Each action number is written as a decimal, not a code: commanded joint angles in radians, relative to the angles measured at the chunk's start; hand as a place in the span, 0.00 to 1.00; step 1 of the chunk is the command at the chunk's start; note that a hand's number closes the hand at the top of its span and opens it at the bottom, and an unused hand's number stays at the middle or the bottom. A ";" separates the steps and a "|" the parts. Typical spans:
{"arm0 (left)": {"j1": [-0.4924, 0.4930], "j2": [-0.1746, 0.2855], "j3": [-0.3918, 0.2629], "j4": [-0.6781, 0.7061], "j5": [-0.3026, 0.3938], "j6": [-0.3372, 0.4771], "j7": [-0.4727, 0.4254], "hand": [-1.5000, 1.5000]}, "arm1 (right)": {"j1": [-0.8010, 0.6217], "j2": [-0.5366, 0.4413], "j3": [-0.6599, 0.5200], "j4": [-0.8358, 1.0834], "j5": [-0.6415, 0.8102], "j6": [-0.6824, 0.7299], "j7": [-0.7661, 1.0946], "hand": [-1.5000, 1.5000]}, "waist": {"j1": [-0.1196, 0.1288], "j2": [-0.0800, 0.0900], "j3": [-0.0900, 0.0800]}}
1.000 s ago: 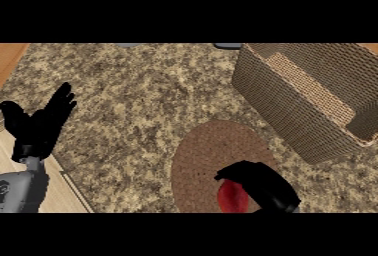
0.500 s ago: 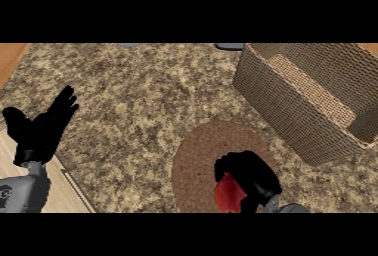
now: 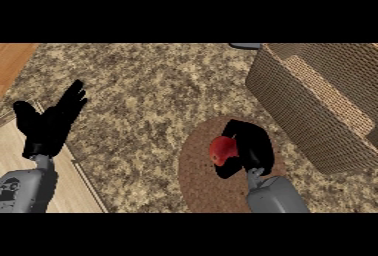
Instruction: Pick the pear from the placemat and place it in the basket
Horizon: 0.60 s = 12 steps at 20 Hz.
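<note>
Standing just right of the mat (image 3: 196, 186), the basket (image 3: 295, 105) shows a tall wall; carried low, the pear (image 3: 221, 151) could knock it, I judge. Left hand (image 3: 48, 130) rests open, well left of the mat. Above the mat the right hand (image 3: 255, 142) curls round the pear, red, glossy, half hidden

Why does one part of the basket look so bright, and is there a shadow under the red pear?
Head view: the basket has a pale inner floor that catches the light, while its outer side looks darker. Head view: the pear sits in the curled right hand over the placemat, and no clear shadow can be made out beneath it.
</note>
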<state>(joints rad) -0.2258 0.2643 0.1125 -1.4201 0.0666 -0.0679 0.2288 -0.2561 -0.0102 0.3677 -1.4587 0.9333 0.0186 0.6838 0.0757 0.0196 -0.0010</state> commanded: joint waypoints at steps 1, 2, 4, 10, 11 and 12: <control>-0.030 -0.011 -0.017 0.014 -0.004 -0.006 -0.003 0.50 | -0.150 0.010 0.020 0.078 -0.045 -0.147 0.245 1.00 | 0.041 0.009 0.002; -0.032 -0.011 -0.023 0.010 -0.009 -0.009 -0.005 0.50 | -0.178 0.010 0.036 0.088 -0.058 -0.202 0.279 1.00 | 0.054 0.008 0.002; -0.045 -0.018 -0.033 0.014 -0.014 -0.005 0.005 0.50 | -0.254 0.010 0.054 0.082 -0.080 -0.322 0.321 1.00 | 0.064 0.004 0.004; -0.087 -0.029 -0.048 0.035 -0.019 -0.007 0.020 0.50 | -0.508 0.010 0.101 0.139 0.023 -0.573 0.413 1.00 | 0.076 -0.001 -0.001; -0.072 -0.024 -0.037 0.037 -0.009 -0.011 0.019 0.50 | -0.550 0.010 0.108 0.169 0.053 -0.594 0.456 1.00 | 0.069 -0.005 -0.002; -0.077 -0.024 -0.039 0.052 -0.009 -0.018 0.013 0.50 | -0.600 0.010 0.106 0.179 0.073 -0.599 0.496 1.00 | 0.067 -0.005 -0.004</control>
<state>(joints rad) -0.2940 0.2436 0.0753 -1.3848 0.0559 -0.0810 0.2416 -0.6976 -0.0036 0.4496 -1.3342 0.9401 -0.4511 1.0160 0.1418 0.0194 -0.0015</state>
